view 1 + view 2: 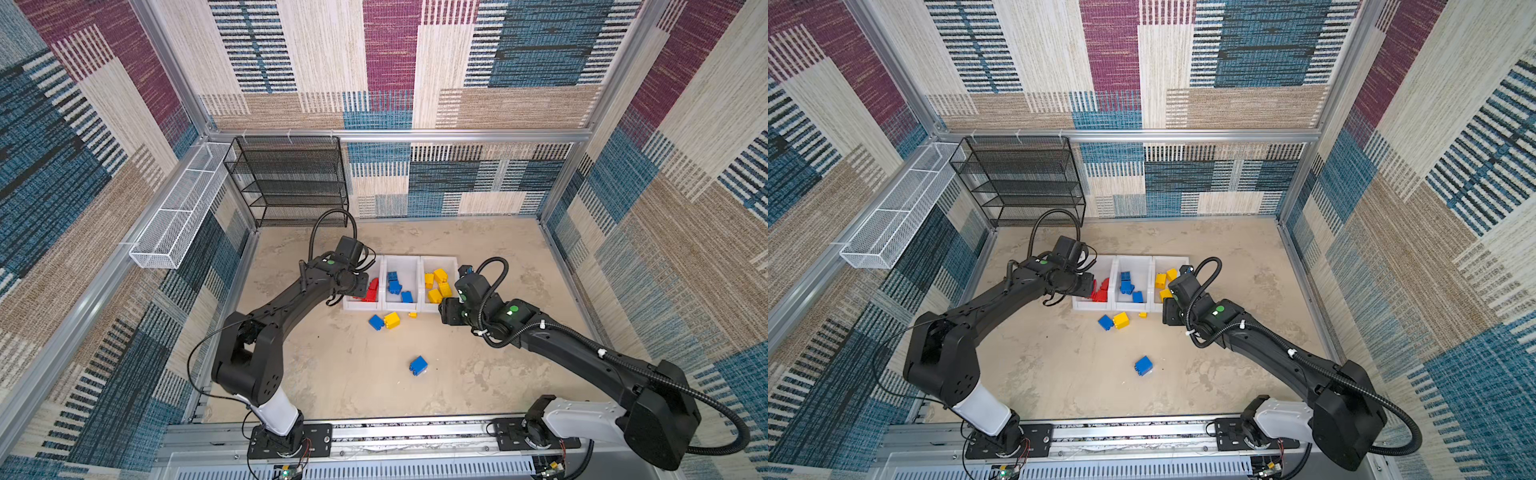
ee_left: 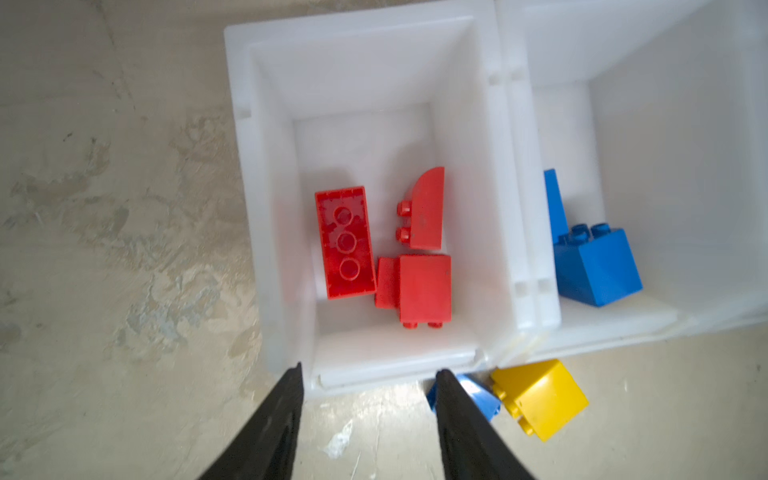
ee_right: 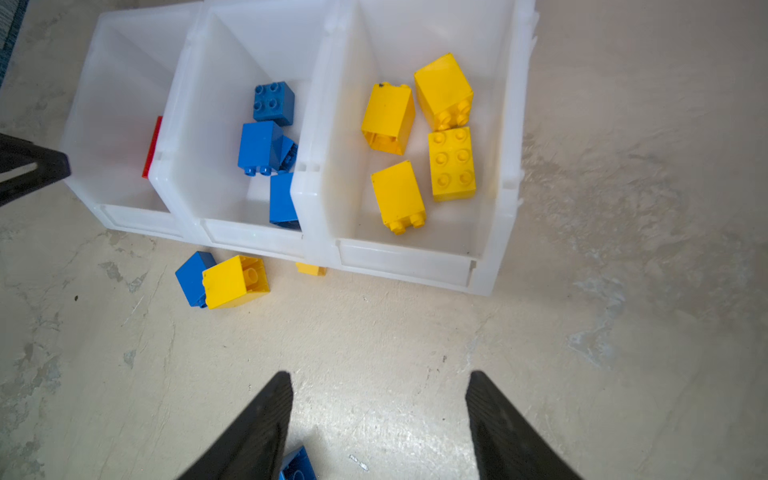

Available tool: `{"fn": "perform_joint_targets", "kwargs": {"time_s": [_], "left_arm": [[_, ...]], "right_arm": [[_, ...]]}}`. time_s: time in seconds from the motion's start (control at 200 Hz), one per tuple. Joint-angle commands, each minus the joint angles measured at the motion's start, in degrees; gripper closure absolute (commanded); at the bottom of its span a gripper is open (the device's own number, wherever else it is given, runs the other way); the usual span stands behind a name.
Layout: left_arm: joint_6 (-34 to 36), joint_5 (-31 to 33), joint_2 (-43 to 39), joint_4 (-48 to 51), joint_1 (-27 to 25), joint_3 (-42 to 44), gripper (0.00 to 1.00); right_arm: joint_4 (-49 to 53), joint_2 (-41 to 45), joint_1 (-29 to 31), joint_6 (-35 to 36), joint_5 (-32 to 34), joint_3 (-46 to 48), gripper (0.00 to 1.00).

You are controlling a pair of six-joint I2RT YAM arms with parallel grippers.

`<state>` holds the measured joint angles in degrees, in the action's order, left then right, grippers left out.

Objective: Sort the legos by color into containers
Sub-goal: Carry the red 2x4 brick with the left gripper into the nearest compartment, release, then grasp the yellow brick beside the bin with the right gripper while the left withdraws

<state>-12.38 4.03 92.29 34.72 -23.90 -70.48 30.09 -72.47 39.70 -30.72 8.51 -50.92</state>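
Note:
Three white bins stand in a row. The red bin (image 2: 361,62) holds four red legos (image 2: 345,243). The blue bin (image 3: 232,50) holds blue legos (image 3: 262,145), and the yellow bin (image 3: 415,33) holds several yellow legos (image 3: 451,164). In front of the bins a loose blue brick (image 1: 376,322) touches a loose yellow brick (image 1: 392,320), with a small yellow piece (image 1: 412,315) beside them. Another blue brick (image 1: 418,365) lies nearer the front. My left gripper (image 2: 370,369) is open and empty over the red bin's front edge. My right gripper (image 3: 380,374) is open and empty above the table before the yellow bin.
A black mesh shelf (image 1: 291,183) stands at the back left. A white wire basket (image 1: 174,216) hangs on the left wall. Patterned walls enclose the table on three sides.

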Motion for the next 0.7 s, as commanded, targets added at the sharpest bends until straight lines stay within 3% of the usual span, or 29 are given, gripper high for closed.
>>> {"fn": "perform_joint_targets", "kwargs": {"time_s": [0.0, 0.27, 0.696], "left_arm": [[-4.0, -1.5, -5.6, -0.9, 0.0, 5.2, 0.45], [-10.7, -4.0, -22.6, -2.5, 0.0, 21.5, 0.44], [-18.4, -8.7, -37.4, -0.7, -0.1, 32.5, 0.44]], "right_arm": [[-2.3, -3.5, 2.4, 0.8, -1.2, -1.9, 0.31], [-4.6, -18.1, 8.2, 3.1, -1.0, -10.5, 0.31], [-4.3, -35.1, 11.4, 7.3, -0.3, -22.8, 0.34]]}}
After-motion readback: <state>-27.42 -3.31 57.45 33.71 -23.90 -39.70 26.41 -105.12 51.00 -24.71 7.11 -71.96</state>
